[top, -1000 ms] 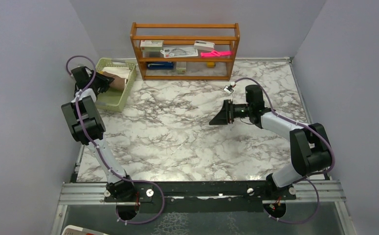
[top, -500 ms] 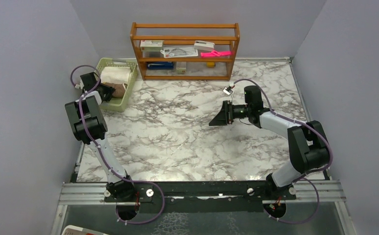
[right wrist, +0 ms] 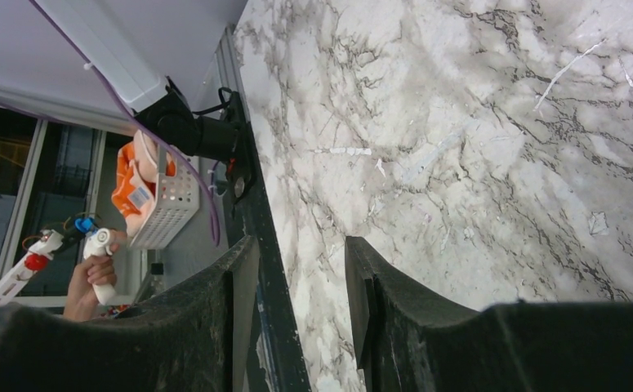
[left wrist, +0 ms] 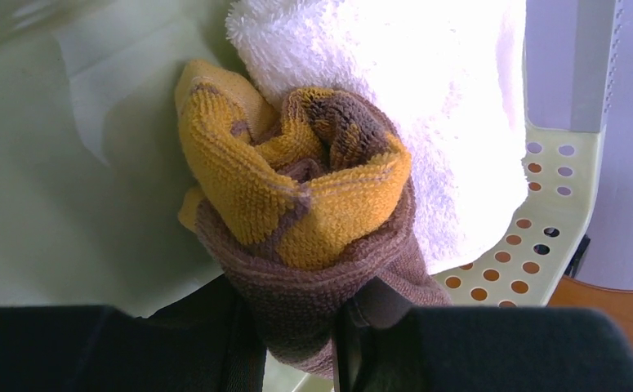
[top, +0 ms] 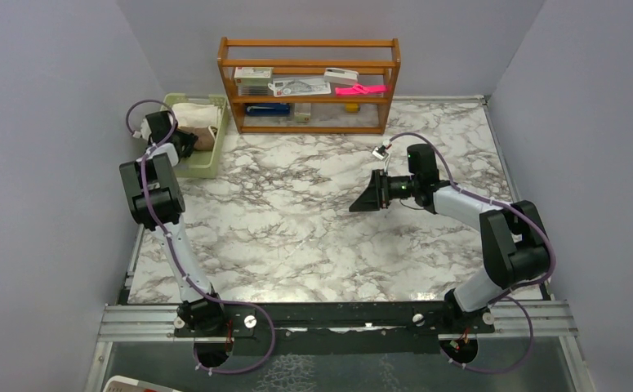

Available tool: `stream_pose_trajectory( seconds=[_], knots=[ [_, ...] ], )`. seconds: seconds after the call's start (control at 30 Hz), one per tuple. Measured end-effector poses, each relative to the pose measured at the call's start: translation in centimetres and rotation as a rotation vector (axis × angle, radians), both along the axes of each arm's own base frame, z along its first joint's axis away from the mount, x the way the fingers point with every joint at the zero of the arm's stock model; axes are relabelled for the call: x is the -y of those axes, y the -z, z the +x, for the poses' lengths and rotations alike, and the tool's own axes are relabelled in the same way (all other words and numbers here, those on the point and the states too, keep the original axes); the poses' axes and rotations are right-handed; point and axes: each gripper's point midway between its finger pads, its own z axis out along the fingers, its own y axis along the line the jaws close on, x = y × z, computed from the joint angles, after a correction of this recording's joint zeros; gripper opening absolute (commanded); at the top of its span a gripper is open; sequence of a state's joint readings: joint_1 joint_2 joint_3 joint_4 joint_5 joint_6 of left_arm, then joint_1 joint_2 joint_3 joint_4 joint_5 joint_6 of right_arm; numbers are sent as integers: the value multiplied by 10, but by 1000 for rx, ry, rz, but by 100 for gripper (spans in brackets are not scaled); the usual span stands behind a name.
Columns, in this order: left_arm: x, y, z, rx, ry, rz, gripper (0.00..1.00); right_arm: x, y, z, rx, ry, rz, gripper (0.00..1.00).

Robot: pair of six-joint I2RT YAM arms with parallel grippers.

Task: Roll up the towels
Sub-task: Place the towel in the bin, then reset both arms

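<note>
Fingers (left wrist: 492, 351) of the left gripper (left wrist: 305, 347): closed partway, pinching the lower end of the brown towel (left wrist: 296, 204), which bulges up between them as a tight bundle with its mustard-yellow trim coiled at the end facing my wrist camera. Adjoining item: white towel (left wrist: 427, 98), touching the brown one on its far side and neatly rolled or folded. Container: pale green perforated basket (left wrist: 541, 237), holding both towels. From overhead it sits at the far left of the marble table (top: 296, 237), just left of the wooden shelf (top: 309, 82), with my left arm reaching into it. Right gripper (right wrist: 300, 278): jaws standing partway apart with nothing between them, hanging above bare marble right of centre, well apart from the basket. Step in hand, as I judge it: handling the brown towel at the basket. I cannot tell from these views alone whether I am setting down a finished roll or lifting out a bundle to be spread, though the coiled end suggests a roll. Next move: if stowing, release and back straight out so the coil is not dragged loose. If fetching, lift clear of the rim and carry it to open marble, within the right gripper's reach.
</note>
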State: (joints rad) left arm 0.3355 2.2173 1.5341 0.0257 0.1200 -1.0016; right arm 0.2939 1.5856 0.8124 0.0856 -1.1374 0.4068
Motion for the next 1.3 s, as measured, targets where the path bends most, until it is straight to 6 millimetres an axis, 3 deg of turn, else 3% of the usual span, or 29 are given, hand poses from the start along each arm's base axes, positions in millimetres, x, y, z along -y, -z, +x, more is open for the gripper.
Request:
stream_pose_trajectory(
  seconds=[0.1, 0.13, 0.2, 0.23, 0.27, 0.4, 0.67, 0.83, 0.87, 0.9, 0.97, 1.0, 1.17, 1.3],
  knots=[
    [2, -2, 6, 6, -2, 5, 30, 0, 1, -1, -1, -2, -3, 44],
    [3, -2, 7, 4, -3, 6, 37, 1, 1, -1, -1, -3, -4, 44],
    [5, -2, 11, -3, 1, 8, 65, 1, 2, -1, 1, -3, -4, 44],
    [8, -2, 13, -11, 5, 11, 88, 1, 2, -1, 0, -4, -4, 44],
    [10, -2, 15, -20, 10, 16, 97, 1, 2, -1, 0, -4, -5, 44],
    [20, -17, 26, -14, 21, 42, 99, 1, 4, -1, -1, -4, -8, 44],
    [27, -17, 5, -98, 22, 78, 99, 1, 4, -1, -2, -4, -8, 44],
    [26, -35, -1, -140, 74, 126, 99, 1, 6, -2, -6, -2, -12, 44],
    [25, -44, 1, -139, 85, 139, 99, 2, 7, -2, -7, 0, -15, 47],
    [23, -56, 5, -126, 95, 156, 99, 2, 8, -3, -10, 2, -18, 56],
    [21, -83, 10, -95, 114, 193, 99, 3, 11, -2, -15, 13, -31, 87],
    [21, -97, 11, -80, 122, 208, 99, 3, 13, -2, -19, 19, -39, 95],
    [25, -174, 2, 17, 165, 281, 99, 7, 17, 3, -15, 62, -85, 97],
    [36, -228, -24, 95, 215, 333, 99, 13, 9, 12, 16, 143, -133, 100]
  ],
)
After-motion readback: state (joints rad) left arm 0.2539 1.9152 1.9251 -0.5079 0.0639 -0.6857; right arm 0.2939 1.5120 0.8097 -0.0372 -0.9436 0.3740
